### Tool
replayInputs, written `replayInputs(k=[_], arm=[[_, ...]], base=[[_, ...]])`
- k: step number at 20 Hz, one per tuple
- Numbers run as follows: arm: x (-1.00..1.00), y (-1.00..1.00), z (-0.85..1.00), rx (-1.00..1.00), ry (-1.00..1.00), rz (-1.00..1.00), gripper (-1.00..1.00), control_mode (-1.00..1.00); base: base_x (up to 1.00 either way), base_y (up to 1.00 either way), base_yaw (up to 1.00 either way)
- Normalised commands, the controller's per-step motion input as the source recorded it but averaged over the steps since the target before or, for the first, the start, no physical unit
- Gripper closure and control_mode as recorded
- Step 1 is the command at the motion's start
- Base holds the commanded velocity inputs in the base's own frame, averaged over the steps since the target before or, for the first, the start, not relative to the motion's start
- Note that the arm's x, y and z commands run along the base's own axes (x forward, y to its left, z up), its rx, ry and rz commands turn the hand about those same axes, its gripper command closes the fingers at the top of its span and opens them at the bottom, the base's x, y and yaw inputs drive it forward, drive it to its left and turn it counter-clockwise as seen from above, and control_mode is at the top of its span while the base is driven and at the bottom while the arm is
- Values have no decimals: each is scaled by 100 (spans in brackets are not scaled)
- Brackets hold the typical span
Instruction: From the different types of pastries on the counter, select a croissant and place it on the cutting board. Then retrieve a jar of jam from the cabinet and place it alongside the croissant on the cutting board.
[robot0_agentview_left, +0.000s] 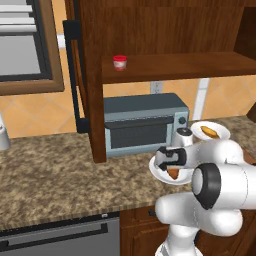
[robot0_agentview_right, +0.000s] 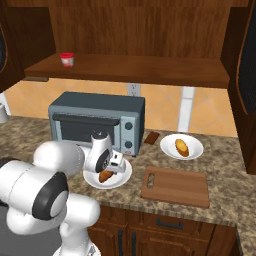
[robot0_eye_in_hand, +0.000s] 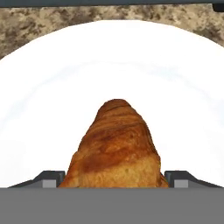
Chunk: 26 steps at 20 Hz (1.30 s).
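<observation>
Speckled brown-and-tan granite counter (robot0_agentview_right: 45, 137) runs under a tall dark-brown wooden cabinet (robot0_agentview_left: 150, 25), with a grey toaster oven (robot0_agentview_right: 95, 122) standing on it below the thick plank shelf. On that shelf sits a tiny squat red jar of jam (robot0_agentview_left: 119, 62) with a whitish band, alone near its left end. Just in front of the oven a round white plate (robot0_agentview_right: 120, 179) holds the small oval orange-brown croissant (robot0_eye_in_hand: 116, 146); the two-finger gripper (robot0_eye_in_hand: 116, 178) is lowered over this plate, its dark fingertips (robot0_eye_in_hand: 49, 178) on either side of the pastry's wide end, right at its flanks, though I cannot tell whether they press on it. A second round white plate (robot0_agentview_right: 195, 145), farther right, carries an elongated golden-yellow pastry (robot0_agentview_right: 182, 147). Near both plates lies the flat rectangular reddish-brown wooden cutting board (robot0_agentview_right: 176, 186), with nothing on it.
</observation>
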Motion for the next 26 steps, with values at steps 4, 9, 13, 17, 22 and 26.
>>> replayInputs(k=[4, 9, 13, 17, 22, 26], arm=[[0, 0, -9, 0, 0, 0, 100, -100], [-10, 0, 57, 0, 0, 0, 100, -100], [-22, -21, 64, 0, 0, 0, 100, -100], [-47, -54, 28, 0, 0, 0, 100, -100], [-15, -69, 35, -3, 3, 0, 100, -100], [0, -68, 37, -2, 0, 0, 100, -100]], base=[[0, 0, 0], [0, 0, 0], [0, 0, 0], [0, 0, 0], [0, 0, 0], [0, 0, 0]])
